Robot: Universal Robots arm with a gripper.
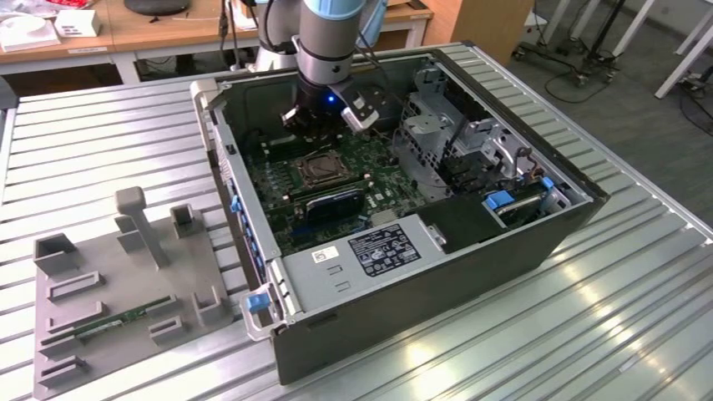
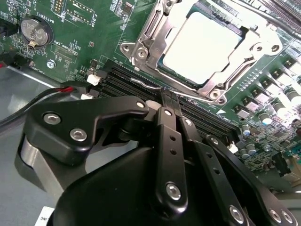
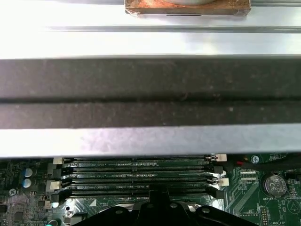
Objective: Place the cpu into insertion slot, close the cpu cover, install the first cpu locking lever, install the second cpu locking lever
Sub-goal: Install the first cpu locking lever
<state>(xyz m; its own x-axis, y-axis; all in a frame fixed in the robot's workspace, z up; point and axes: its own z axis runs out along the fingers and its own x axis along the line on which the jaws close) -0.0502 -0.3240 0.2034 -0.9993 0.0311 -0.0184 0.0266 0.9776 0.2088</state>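
Observation:
In the second wrist view the cpu [image 2: 202,44] lies flat in the insertion slot [image 1: 320,170], its pale metal face up. The silvery cpu cover [image 2: 141,47] lies down around it as a frame. A thin metal locking lever [image 2: 141,83] runs along the socket's edge beside the memory slots. My gripper [image 2: 168,94] is shut, its black fingertips pressed together right at that lever's end, with nothing seen between them. In the exterior view my gripper [image 1: 321,127] hangs inside the open computer case, just behind the socket. My gripper [image 3: 157,200] pokes over the memory slots in the first wrist view.
Long black memory slots [image 3: 136,176] lie between the socket and the case wall [image 3: 150,94]. A coin battery [image 2: 35,30] sits on the green board. The drive cage [image 1: 435,125] and the labelled power supply box [image 1: 373,251] flank the board. A grey fixture tray [image 1: 112,292] lies at the exterior view's left.

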